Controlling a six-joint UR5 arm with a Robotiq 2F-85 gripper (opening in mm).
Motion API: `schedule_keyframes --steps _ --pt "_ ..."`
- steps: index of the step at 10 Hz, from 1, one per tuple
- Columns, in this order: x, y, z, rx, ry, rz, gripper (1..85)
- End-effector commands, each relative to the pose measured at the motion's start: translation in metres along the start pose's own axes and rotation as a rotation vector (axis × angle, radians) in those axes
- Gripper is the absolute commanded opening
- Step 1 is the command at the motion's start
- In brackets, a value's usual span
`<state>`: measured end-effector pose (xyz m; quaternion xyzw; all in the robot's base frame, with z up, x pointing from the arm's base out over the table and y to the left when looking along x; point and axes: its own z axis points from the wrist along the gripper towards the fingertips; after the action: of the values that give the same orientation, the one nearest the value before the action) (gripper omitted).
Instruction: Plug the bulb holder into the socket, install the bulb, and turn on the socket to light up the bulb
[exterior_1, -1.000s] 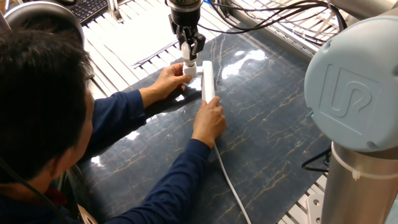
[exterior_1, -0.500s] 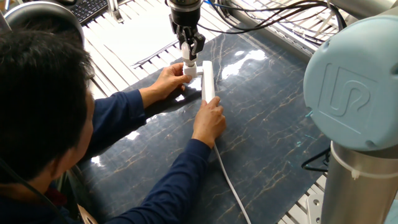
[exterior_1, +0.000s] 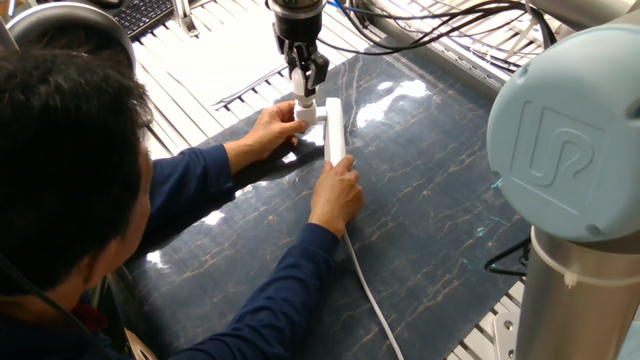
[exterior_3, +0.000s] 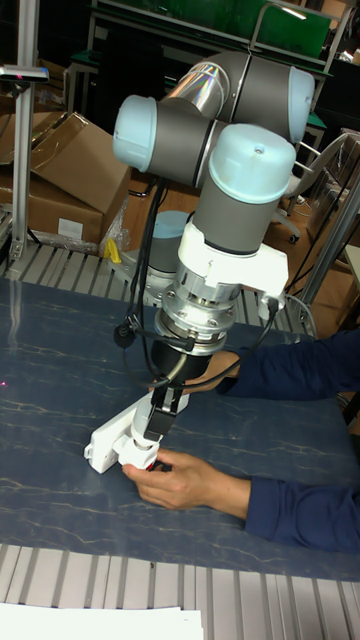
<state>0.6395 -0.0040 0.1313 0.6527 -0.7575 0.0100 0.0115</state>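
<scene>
- Where the two views overlap, one robot arm (exterior_3: 215, 190), one gripper (exterior_1: 306, 92), one socket (exterior_1: 334, 132) and two human hands can be counted; the bulb holder (exterior_1: 306, 113) appears as one small white block pressed against the side of the socket.
- The socket stands on its long edge on the dark marbled mat (exterior_1: 430, 210), and its single white cord (exterior_1: 368, 290) trails from the near end toward the lower border of the fixed view.
- The person's left hand (exterior_1: 270, 130) cups the bulb holder from the side away from the socket; the right hand (exterior_1: 337, 195) steadies the socket's near end.
- The gripper points straight down, its fingers drawn close around a small white piece directly above the bulb holder; whether that piece is the bulb or part of the holder cannot be told.
- In the tall fixed view the gripper (exterior_3: 160, 415) reaches down to the socket (exterior_3: 118, 432), with one hand (exterior_3: 185, 478) just beside it.
- The mat lies open to the right of the socket and toward the near edge; a slatted metal surface (exterior_1: 200, 70) borders it on the far side.
- A raised "UR" logo (exterior_1: 545, 150) marks the pale blue joint cap in the foreground; no other writing is legible.
</scene>
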Motion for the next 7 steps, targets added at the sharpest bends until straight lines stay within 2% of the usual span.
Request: schedule_keyframes --steps 1,7 --pt "-0.0023 -0.0003 -0.0003 -0.009 -0.018 0.027 1.0" --pt "0.001 -0.0001 -0.0014 -0.014 -0.002 0.055 1.0"
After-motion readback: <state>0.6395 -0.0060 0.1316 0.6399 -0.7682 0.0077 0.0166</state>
